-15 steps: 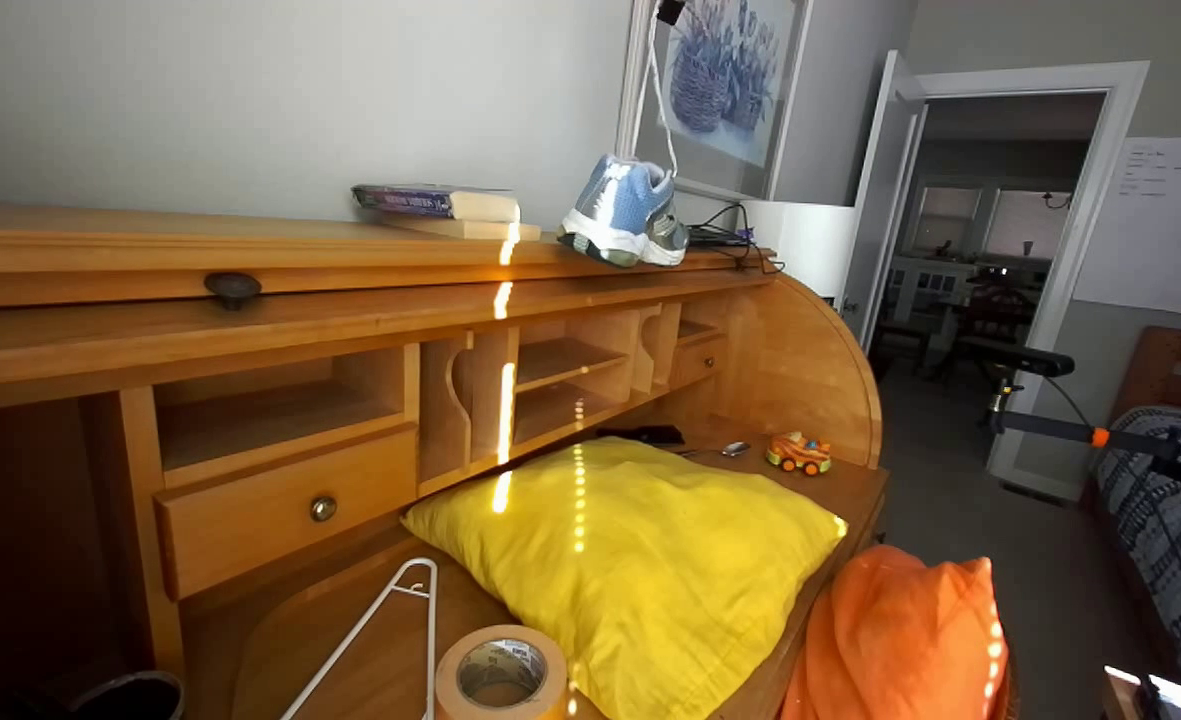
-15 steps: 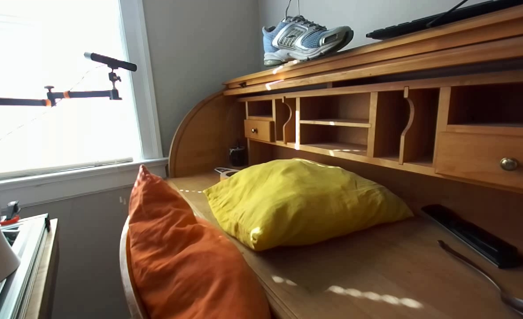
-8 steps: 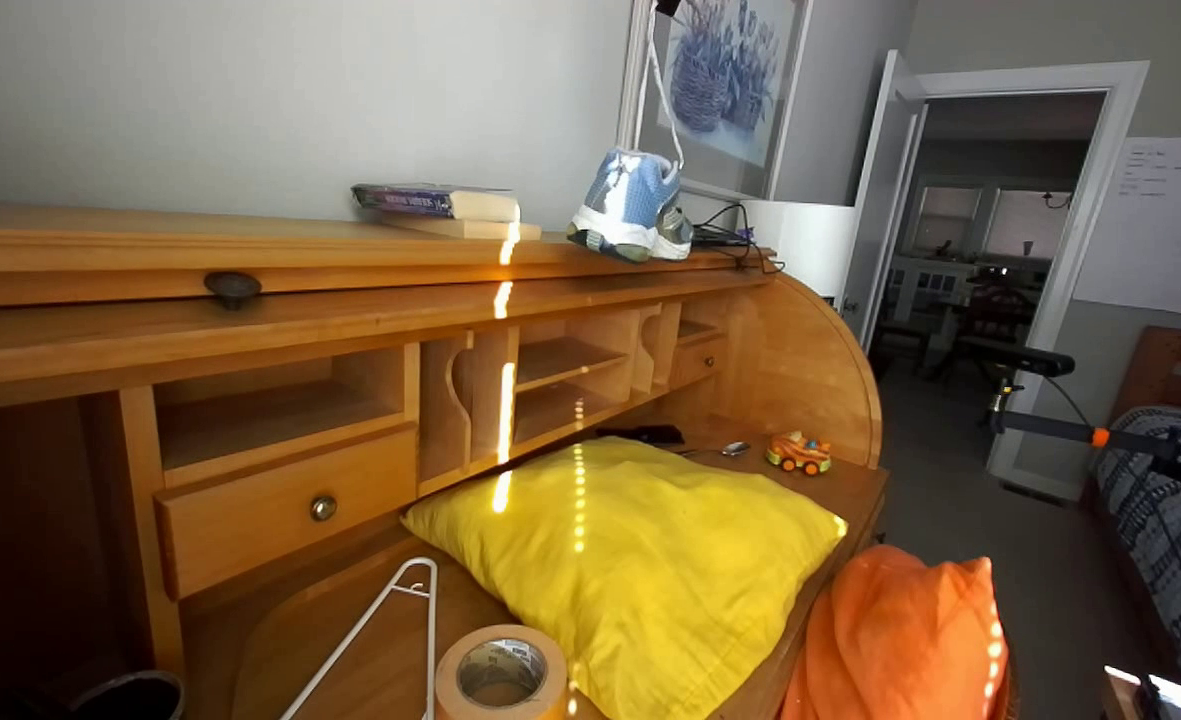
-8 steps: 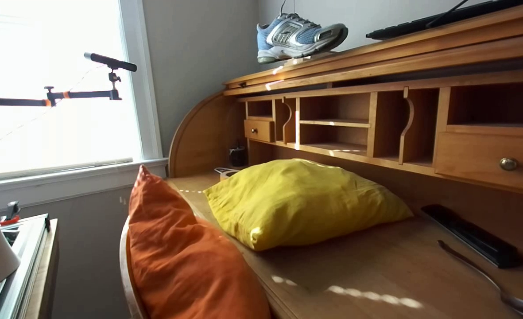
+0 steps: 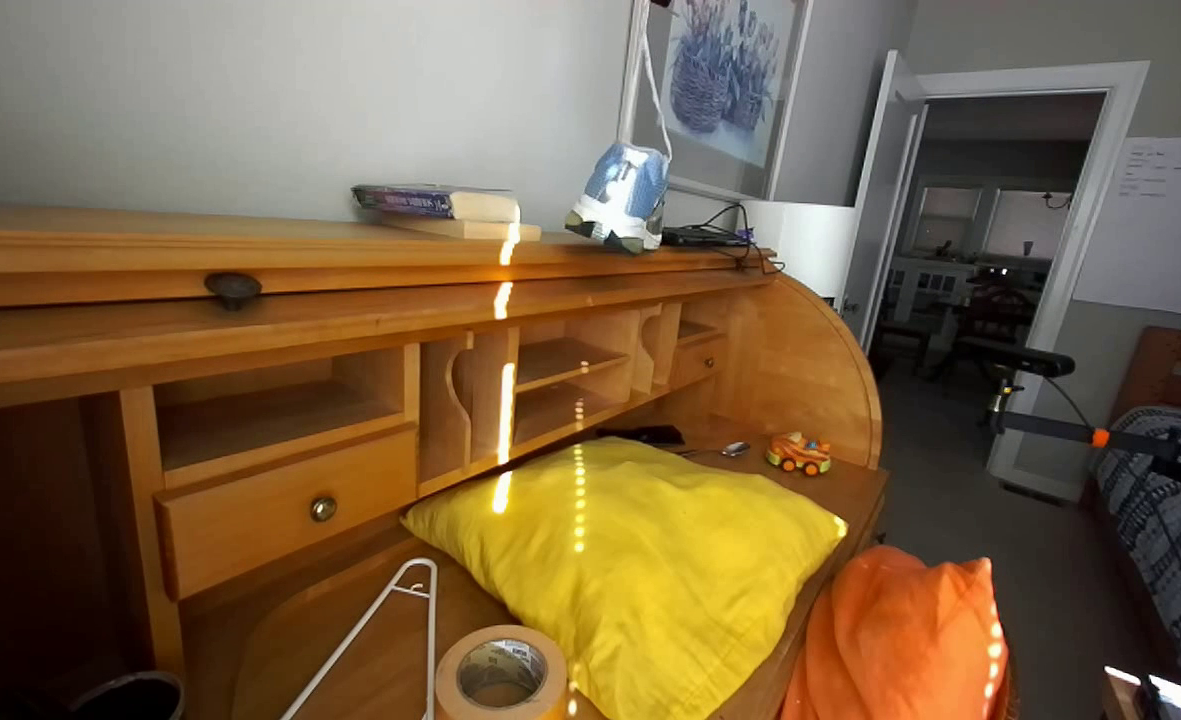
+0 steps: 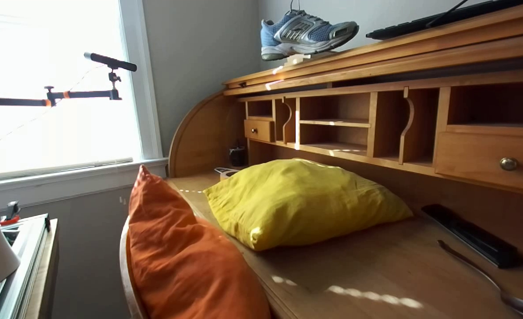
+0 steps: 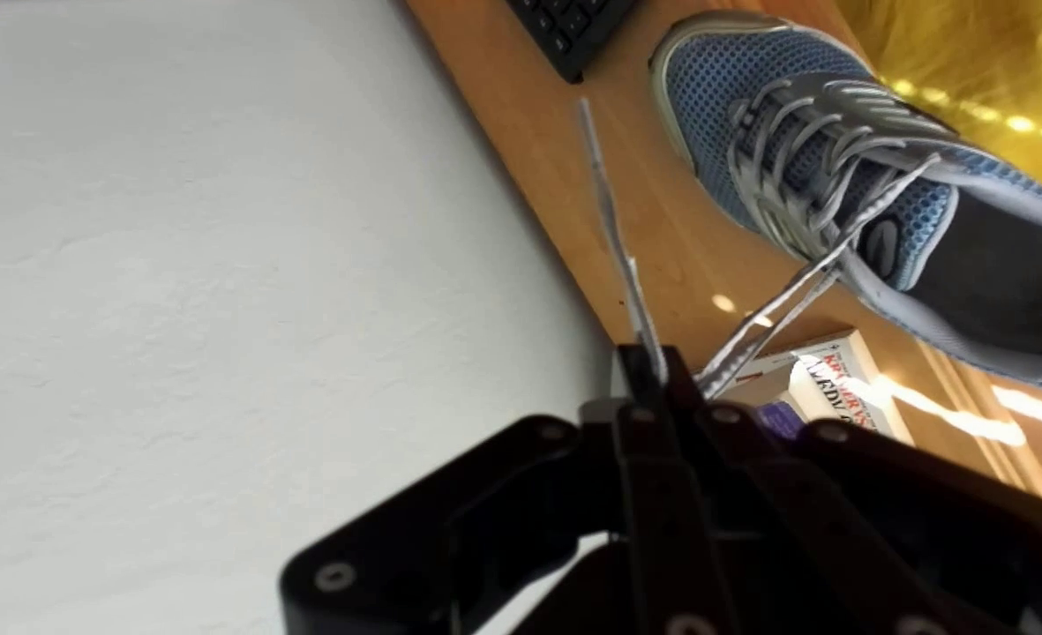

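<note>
white laces (image 7: 610, 212) are clamped in the gripper (image 7: 667, 363), tips tog. blue/grey shoe (image 6: 305, 37) is hung from them just abv desk's upper ledge (image 6: 403, 51); kb (image 7: 573, 31) is seen nr toe, bks (image 7: 843, 375) nr its side. yellow pillow (image 5: 640, 560) is laid lower, on writing surf (image 6: 354, 261).

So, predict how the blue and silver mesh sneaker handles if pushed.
The sneaker would likely swing, hanging by thin white laces from the black end effector. Its thick white sole probably resists bending; the mesh upper may dent.
</note>
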Controlling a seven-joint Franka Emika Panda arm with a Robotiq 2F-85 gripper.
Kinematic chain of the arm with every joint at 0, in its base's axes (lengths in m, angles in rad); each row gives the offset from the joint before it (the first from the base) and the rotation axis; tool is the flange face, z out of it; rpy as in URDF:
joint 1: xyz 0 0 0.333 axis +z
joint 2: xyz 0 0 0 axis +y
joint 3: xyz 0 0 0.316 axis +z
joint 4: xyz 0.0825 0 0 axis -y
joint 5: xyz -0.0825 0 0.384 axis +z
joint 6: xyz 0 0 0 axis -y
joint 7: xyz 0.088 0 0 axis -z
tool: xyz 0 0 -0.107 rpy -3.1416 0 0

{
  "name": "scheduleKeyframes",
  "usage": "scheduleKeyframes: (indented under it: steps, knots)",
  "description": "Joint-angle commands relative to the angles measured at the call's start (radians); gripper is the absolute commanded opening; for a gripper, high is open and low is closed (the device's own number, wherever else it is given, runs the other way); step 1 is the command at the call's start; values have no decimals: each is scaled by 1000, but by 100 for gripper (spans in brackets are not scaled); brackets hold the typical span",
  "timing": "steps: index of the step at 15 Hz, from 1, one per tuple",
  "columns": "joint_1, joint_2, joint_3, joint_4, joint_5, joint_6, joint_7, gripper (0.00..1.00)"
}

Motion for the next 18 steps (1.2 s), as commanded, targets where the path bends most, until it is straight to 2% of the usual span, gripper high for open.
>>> scheduleKeyframes:
  steps: [1, 6, 13, 18]
  knots:
    - [1, 58, 1, 100, 10, -31, -51, 1]
    - [1, 120, 2, 186, 7, -44, -84, 1]
    - [-8, 208, 1, 276, 16, -84, -202, 1]
    - [-7, 265, -2, 367, -1, -88, -218, 1]
